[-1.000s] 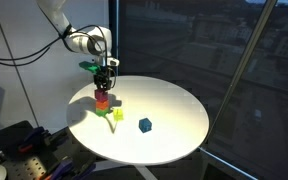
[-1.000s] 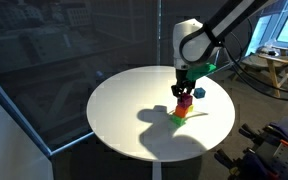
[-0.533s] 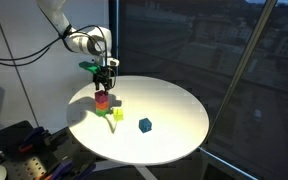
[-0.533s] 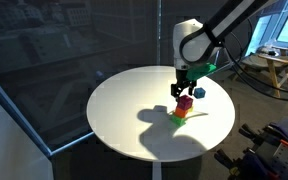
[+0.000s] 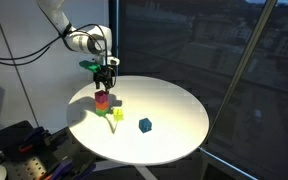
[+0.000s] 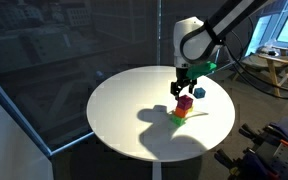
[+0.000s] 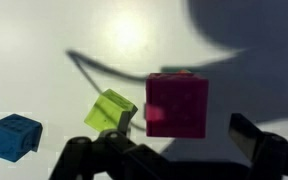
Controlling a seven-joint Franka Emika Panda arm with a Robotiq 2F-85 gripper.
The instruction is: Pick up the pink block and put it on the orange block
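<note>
Opposite-side exterior views of table (image 5: 174, 105); wrist close, perhaps overhead.

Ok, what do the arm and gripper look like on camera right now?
The arm is white with rounded segments and dark joint bands. A green piece sits at the wrist above the black gripper, and a thin dark cable trails to the arm.

A round white table (image 5: 174, 100) bears a yellow-green block (image 7: 111, 111) and, apart from it toward the table's middle, a blue block (image 5: 145, 125). Dark window glass (image 5: 214, 40) stands behind.
</note>
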